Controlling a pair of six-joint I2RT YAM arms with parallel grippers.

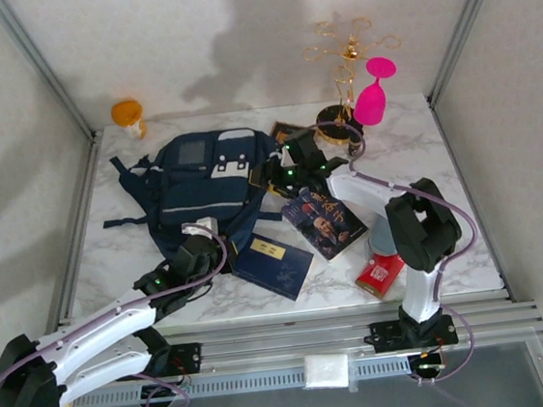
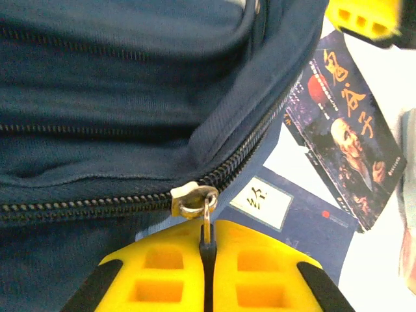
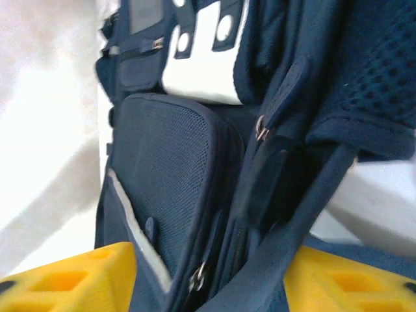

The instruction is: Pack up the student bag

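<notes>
The left claw (image 2: 207,242) is pressed together on the zipper pull (image 2: 206,220) at the 6 o'clock end of the student bag (image 1: 201,184), which is laid lengthwise from 12 to 6 o'clock. The right claw (image 3: 208,281) is held spread at its 3 o'clock side, with a strap (image 3: 305,214) seen between the fingers.

The large navy-blue cloth backpack (image 1: 202,186) looks matt and woven; its metal zip pull (image 2: 195,201) shines; the marbled tabletop (image 1: 112,259) is smooth.

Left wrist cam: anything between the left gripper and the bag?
Only the zipper pull, hooked to the student bag; the left gripper is shut on it. Left wrist view.
</notes>
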